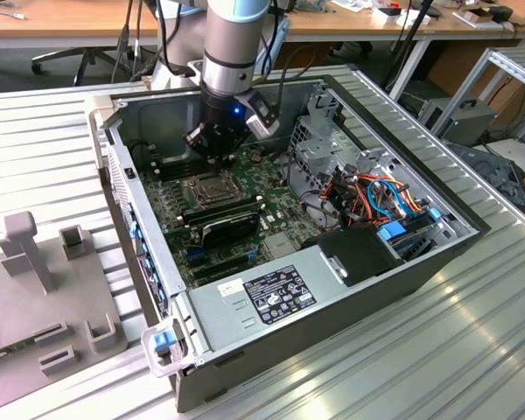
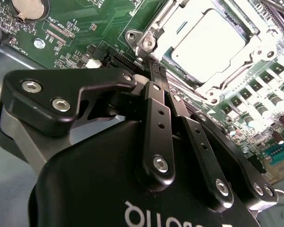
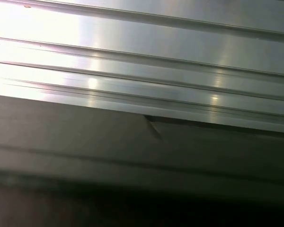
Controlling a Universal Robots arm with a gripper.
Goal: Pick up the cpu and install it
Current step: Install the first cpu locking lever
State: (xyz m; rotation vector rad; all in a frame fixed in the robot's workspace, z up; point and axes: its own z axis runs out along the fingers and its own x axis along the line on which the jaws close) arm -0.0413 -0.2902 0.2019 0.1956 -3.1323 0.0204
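Black gripper (image 2: 156,78) fingers pressed together, nothing between them, tips just short of the socket (image 2: 213,47) on the green motherboard (image 2: 92,21). Cpu (image 2: 213,42) sits in the socket, silver top up, inside the open computer case (image 1: 402,262).

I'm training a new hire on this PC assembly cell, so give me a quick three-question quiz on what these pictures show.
1. True or false: in the second wrist view, the cpu lies inside the socket's metal frame.
2. In the exterior view, the claw hangs over: A) the grey fixture outside the case, B) the motherboard, C) the power supply.
3. What does the computer case rest on?

Key: 1 true; 2 B; 3 the ribbed metal table.
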